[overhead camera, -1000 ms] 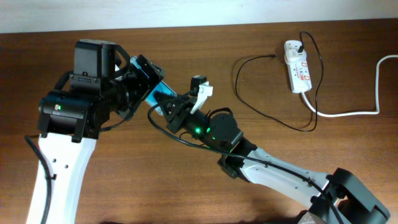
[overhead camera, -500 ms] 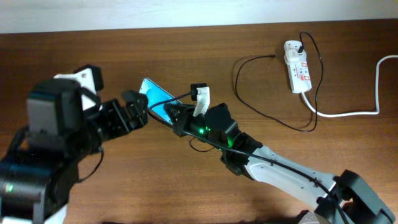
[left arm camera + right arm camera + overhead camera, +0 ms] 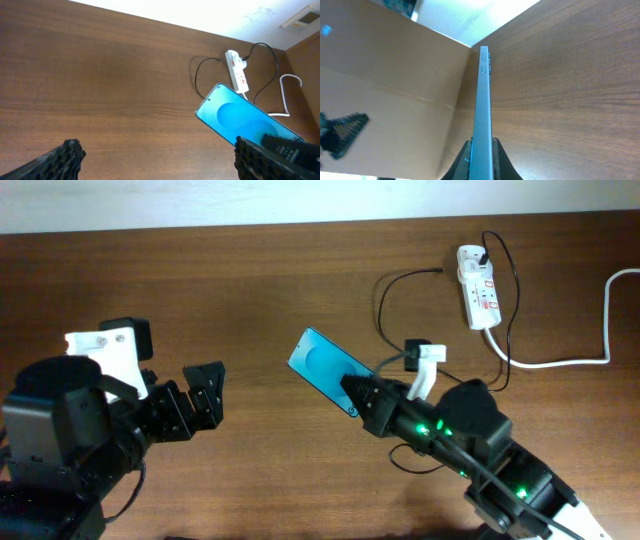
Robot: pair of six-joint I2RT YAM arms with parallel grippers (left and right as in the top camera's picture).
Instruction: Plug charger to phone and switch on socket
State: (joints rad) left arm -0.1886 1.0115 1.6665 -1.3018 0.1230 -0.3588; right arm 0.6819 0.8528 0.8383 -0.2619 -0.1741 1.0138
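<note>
From above, the right gripper (image 3: 356, 393) pinches one end of the flat blue phone (image 3: 326, 368), left of the white socket (image 3: 478, 286). The thin black charger (image 3: 381, 302) loops between them. The left gripper (image 3: 207, 393) gapes wide, holding nothing.

The left wrist view shows the phone (image 3: 239, 118) below the socket (image 3: 236, 73).

In the right wrist view, the phone's thin edge (image 3: 485, 100) is squeezed between the jaws.

The socket (image 3: 477, 300), a white strip with small red switches, lies flat with the charger's (image 3: 381, 310) black plug seated in its far end. The thin black cable loops round the socket's near end, its connector tip lying free just left of the socket. The phone (image 3: 325, 367), cyan-blue screen up, sits diagonally, well left of the socket.
</note>
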